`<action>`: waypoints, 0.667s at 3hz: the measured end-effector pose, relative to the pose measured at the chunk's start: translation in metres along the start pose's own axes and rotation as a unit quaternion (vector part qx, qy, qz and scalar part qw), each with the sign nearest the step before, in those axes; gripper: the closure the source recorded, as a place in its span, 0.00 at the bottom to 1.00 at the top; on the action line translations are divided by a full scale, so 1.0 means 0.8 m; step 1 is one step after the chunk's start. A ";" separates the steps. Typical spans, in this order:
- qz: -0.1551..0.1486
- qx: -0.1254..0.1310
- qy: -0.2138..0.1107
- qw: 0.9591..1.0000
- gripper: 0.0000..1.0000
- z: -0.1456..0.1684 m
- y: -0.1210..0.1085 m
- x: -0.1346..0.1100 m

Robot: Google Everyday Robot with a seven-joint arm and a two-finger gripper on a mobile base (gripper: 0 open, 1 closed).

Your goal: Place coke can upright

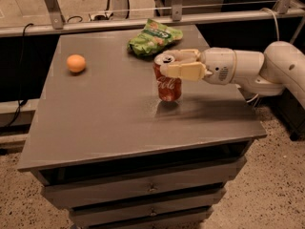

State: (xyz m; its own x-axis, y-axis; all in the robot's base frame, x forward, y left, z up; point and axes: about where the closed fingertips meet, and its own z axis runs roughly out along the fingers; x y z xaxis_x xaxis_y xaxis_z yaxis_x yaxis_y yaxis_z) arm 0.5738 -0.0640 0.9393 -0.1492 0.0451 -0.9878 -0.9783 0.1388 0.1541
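Observation:
The red coke can (pixel 168 86) with white script and a silver top stands upright on the grey table (pixel 109 113), right of centre. My gripper (pixel 177 65) comes in from the right on a white arm. Its cream fingers (pixel 186 71) close around the can's upper part, just under the rim. The can's base appears to rest on the tabletop.
A green crinkled snack bag (pixel 153 36) lies at the table's back edge, just behind the can. A small orange fruit (pixel 76 63) sits at the back left. A metal rail (pixel 143 20) runs behind the table. Drawers (pixel 147 187) are below the top.

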 end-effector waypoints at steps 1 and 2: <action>0.007 -0.007 -0.038 0.999 0.82 -0.005 0.003 0.012; 0.003 -0.013 -0.058 0.998 0.58 -0.010 0.005 0.020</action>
State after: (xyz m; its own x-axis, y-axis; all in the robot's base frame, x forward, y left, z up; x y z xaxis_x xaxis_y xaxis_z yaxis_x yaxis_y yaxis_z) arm 0.5662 -0.0705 0.9240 -0.1388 0.1598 -0.9774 -0.9810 0.1132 0.1578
